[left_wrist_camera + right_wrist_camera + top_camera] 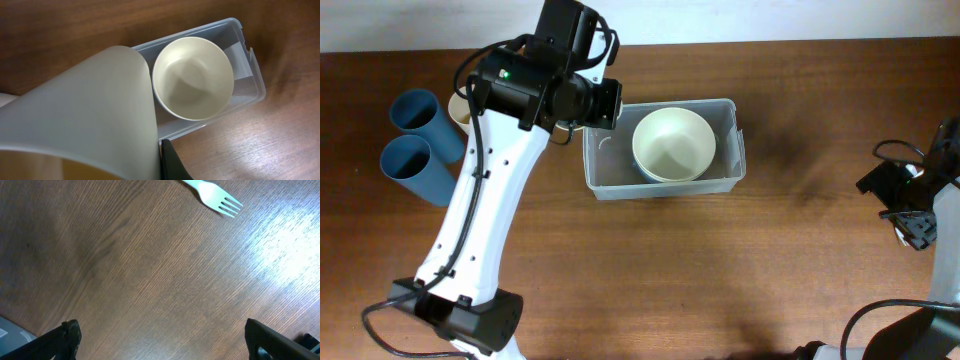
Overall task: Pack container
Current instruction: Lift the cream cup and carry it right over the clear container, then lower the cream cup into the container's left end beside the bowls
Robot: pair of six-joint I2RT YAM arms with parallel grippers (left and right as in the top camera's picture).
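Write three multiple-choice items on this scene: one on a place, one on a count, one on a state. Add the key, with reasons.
1. The fully visible cream bowl sits: A inside the container; B outside it, to its left; C outside it, to its right.
2. How many blue cups show? A one; B two; C four.
3. The right end effector is: A open; B shut on nothing; C shut on the bowl.
Key: 1A, the walls surround it; 2B, two lie side by side; 3A, jaws wide apart, nothing between.
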